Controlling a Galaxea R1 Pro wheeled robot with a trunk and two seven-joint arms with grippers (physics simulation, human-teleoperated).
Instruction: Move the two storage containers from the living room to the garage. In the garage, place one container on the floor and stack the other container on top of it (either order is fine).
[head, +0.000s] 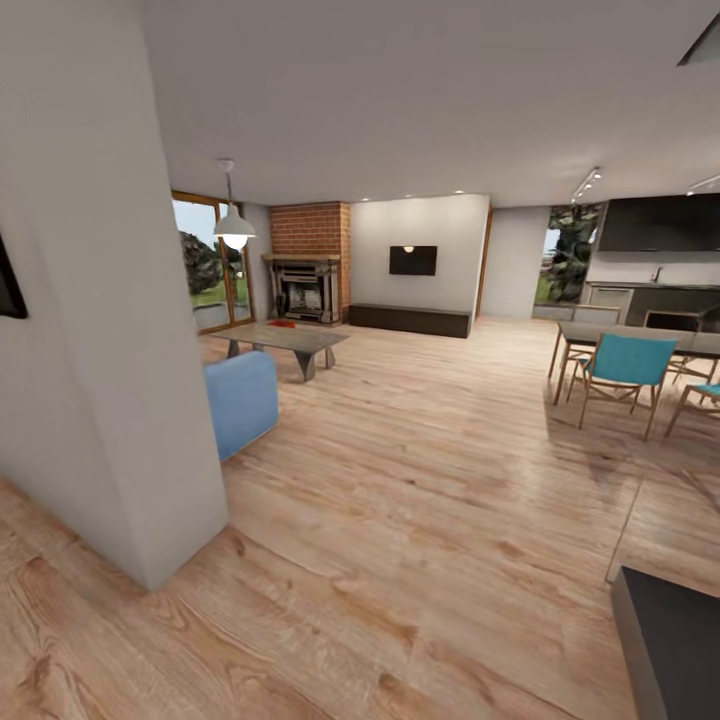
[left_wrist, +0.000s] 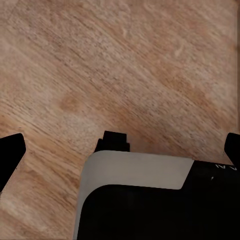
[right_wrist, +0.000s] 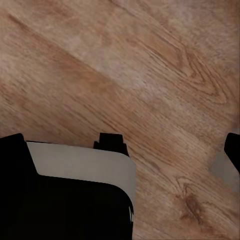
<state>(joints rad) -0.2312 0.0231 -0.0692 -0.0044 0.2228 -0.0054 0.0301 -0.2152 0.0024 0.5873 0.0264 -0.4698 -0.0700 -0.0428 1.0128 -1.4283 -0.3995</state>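
Storage containers (head: 283, 323), seen as a small red-orange shape on the low coffee table (head: 290, 338) far across the living room, sit in front of the brick fireplace (head: 308, 262); too distant to tell whether it's one bin or both. Robot looks on from near a white wall corner (head: 110, 300), w/ blue sofa (head: 240, 400) between it and the table, wall TV (head: 413, 260) over a long dark cabinet (head: 408, 319) beyond, dining chairs (head: 625, 375) off to the right. Wrist cams face light wood plank floor (head: 420, 480); left claw (left_wrist: 120, 145) and right claw (right_wrist: 125, 145) both spread wide, holding nothing. Step in hand looks like the approach: best to swing wide of the wall corner & sofa end, pull up square to the table's long side, stop close enough for both arms to reach.
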